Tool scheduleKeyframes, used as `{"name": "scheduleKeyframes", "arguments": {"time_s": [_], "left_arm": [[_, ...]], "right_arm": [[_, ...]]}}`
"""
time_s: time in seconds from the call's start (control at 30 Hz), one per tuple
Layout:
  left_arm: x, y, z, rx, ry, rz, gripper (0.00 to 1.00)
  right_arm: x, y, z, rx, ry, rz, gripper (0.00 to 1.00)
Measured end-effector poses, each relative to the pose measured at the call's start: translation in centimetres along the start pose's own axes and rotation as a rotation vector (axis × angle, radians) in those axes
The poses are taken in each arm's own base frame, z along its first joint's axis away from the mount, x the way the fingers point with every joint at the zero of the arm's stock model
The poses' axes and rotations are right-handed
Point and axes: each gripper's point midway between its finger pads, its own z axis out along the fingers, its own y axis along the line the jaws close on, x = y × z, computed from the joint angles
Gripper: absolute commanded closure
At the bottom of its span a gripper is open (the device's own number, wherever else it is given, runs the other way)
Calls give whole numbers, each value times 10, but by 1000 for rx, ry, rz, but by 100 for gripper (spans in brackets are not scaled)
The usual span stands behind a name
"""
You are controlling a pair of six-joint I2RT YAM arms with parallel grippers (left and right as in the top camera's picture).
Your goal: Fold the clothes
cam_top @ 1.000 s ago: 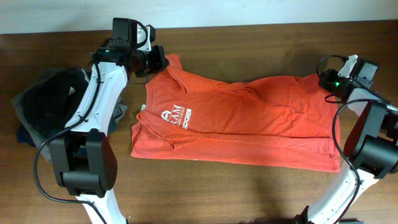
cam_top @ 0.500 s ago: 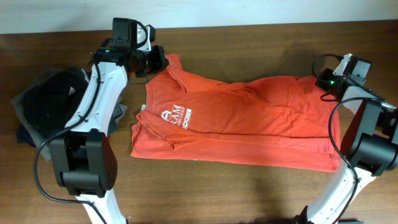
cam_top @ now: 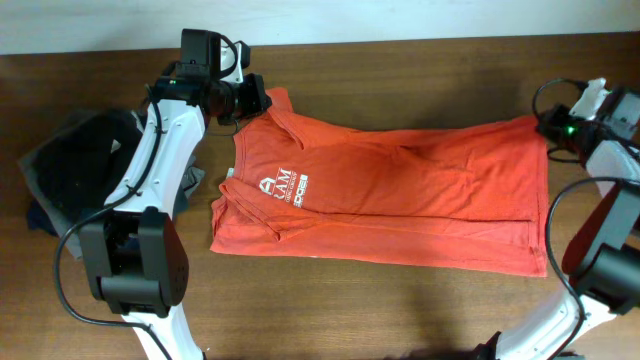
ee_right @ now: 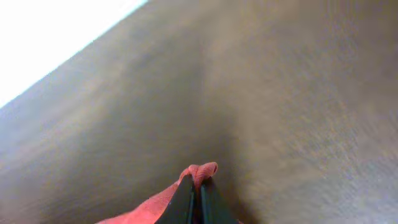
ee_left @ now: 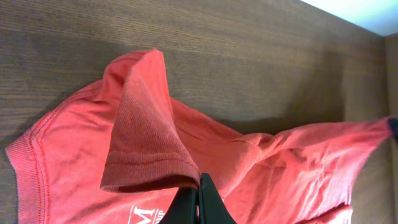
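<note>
And here we are: the red-orange shirt is lying spread on the table, just beside the dark pile of other garments, with its white lettering facing up at the end nearer that pile.

The left gripper is working the shirt corner closest to the dark pile, on the far edge. Its fingers are pressed together on a fold of the sleeve, and the wrist view is showing the ribbed hem draping out of the jaws.

Away at the end farthest from the dark pile, the right gripper is pinching too. Its fingers are squeezed tight on just a small nub of red cloth at the hem corner.

Why this arrangement? Both arms are holding the same long edge, one at each end, so the fabric is sitting stretched between them rather than bunching. That looks like the set-up for carrying the edge over in one lengthwise fold.

The thing to watch is the right-hand grip. It is biting very little cloth, so it may slip if the edge is lifted unevenly. The near edge is lying flat and looking ready to receive the fold.
</note>
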Motion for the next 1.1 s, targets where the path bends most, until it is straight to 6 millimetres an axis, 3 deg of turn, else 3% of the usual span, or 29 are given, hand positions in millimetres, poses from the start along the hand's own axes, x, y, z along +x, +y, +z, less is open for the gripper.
{"name": "scheduleKeyframes", "arguments": {"time_s": [0.2,0.57,0.7,0.93,1.1], "left_arm": [[16,2,-7,-21,61,-16,100],[69,13,-22,-90,265,-99,100],[71,8,-38,-90,261,-101,100],[69,-3,-90,-128,200,-84,100],[76,3,-97,-173,218,-70,100]], "right_arm": [[-3,24,-27,-70,24,-11,95],[18,15,-60,-12,128,76,95],[17,15,-70,27,130,76,95],[13,21,-88,53,123,72,94],[22,22,-92,60,158,90,94]]}}
